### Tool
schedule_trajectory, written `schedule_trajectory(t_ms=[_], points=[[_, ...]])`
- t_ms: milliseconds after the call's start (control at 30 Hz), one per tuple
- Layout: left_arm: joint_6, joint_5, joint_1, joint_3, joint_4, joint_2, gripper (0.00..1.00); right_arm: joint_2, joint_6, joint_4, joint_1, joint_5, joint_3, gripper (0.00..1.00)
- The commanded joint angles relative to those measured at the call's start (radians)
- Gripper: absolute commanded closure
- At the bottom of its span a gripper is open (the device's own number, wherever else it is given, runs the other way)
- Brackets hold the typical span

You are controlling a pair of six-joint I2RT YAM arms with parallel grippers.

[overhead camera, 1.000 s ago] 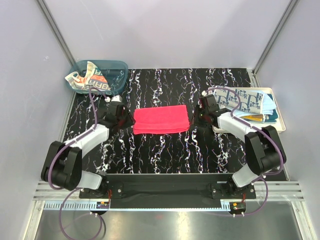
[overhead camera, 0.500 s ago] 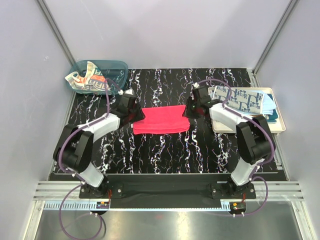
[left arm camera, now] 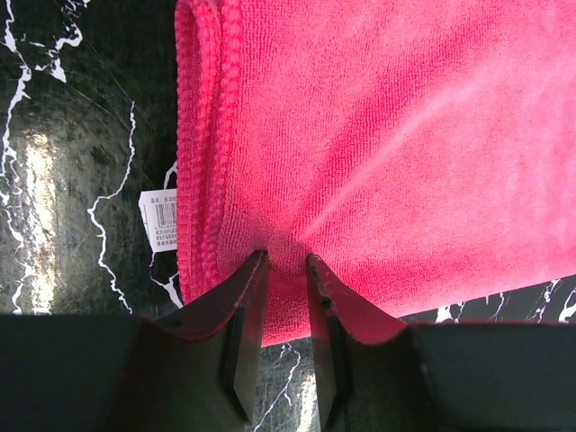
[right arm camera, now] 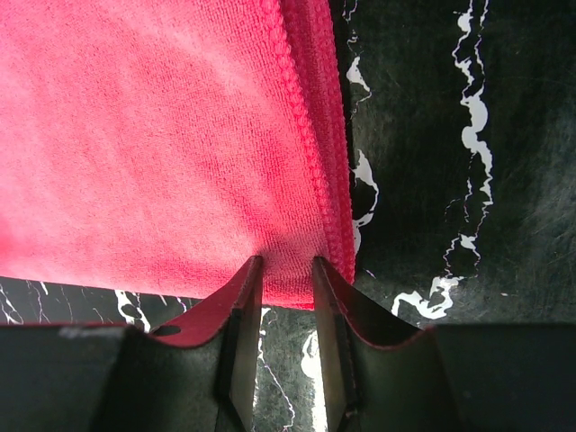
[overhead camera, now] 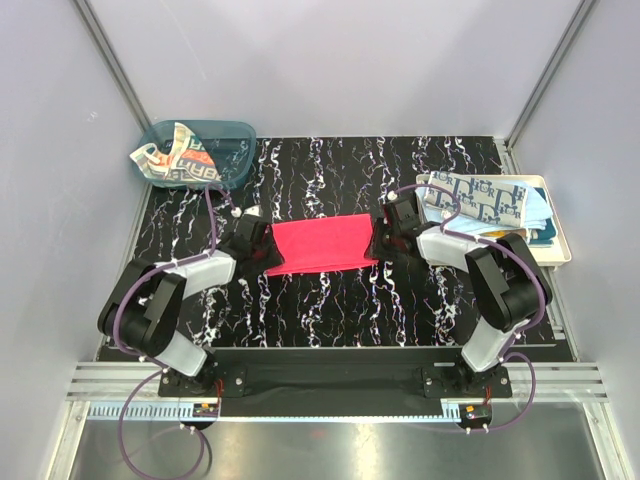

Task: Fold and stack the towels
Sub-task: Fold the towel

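Both arms have closed in on the plush red-pink towel (overhead camera: 322,243), now skewed on the marbled counter (overhead camera: 330,300). The left gripper (left arm camera: 286,259) and right gripper (right arm camera: 286,261) apparently pinch its ribbed ends.

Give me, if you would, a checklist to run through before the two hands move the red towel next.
1. Left hand pinching the red towel by its edge, close to the left-end hem: ok.
2. Right hand pinching the edge close to the right-end hem: ok.
3. Every layer caught in both grips: cannot tell.
4. Hems lined up at both ends: no.
5. Table beyond the towel bare for a fold: ok.
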Motion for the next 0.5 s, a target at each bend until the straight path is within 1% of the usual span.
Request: schedule_trajectory(t_ms=[0,133,300,400,467], points=[[0.001,-0.028,-0.003,-0.025,0.005,0.002,0.70,0.000,0.007,-0.032,0.012,0.007,-0.027,0.64],[0.021,-0.043,-0.003,0.006,-0.029,-0.035,0.70,-0.059,0.005,-0.054,0.012,-0.013,-0.019,0.64],[0.069,-0.062,-0.008,0.098,-0.130,-0.102,0.68,-0.185,-0.021,-0.172,0.012,0.026,0.056,0.60],[0.081,-0.063,-0.034,0.183,-0.161,-0.106,0.66,-0.205,-0.032,-0.223,0.011,0.078,0.111,0.57],[0.075,-0.056,-0.061,0.246,-0.156,-0.072,0.66,-0.190,-0.047,-0.232,0.008,0.089,0.137,0.55]])
